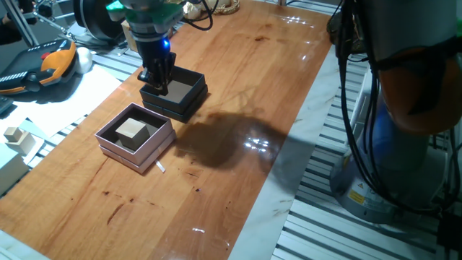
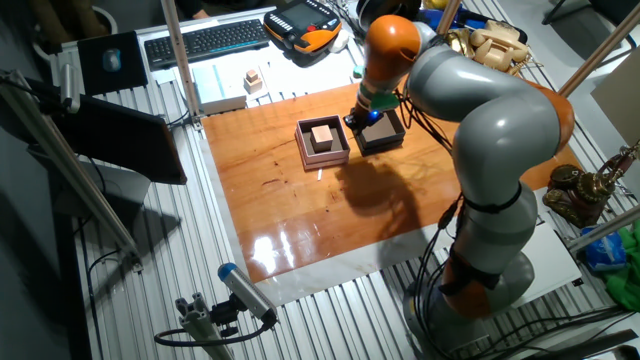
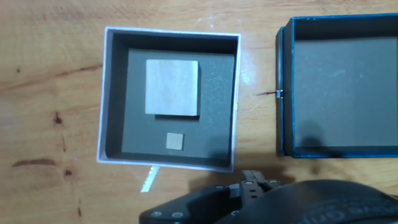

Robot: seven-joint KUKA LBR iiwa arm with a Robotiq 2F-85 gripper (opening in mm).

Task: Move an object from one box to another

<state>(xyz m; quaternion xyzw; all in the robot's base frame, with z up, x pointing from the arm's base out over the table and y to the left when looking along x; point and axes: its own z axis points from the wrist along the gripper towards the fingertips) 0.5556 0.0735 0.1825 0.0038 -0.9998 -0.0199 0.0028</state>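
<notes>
1. A black keyboard (image 2: 208, 38) is seen beyond the wooden table (image 2: 290, 205).
2. An orange-and-black pendant (image 2: 305, 22) is laid beside it.
3. Pale blocks (image 1: 17, 137) are seen off the table.
4. A larger pale block (image 3: 172, 87) is seen inside the pink-walled container.

The small pale beige cube (image 3: 175, 142) lies flat on the dark floor of the pink-walled box (image 1: 141, 159), near one wall, untouched and off to the side of the pincer (image 1: 156, 79). That shallow square box sits open on the table, close beside the pincer but not under it. The matte black box (image 1: 189, 102), also open, with a bare dark grey floor, sits directly beneath the pincer.
</notes>
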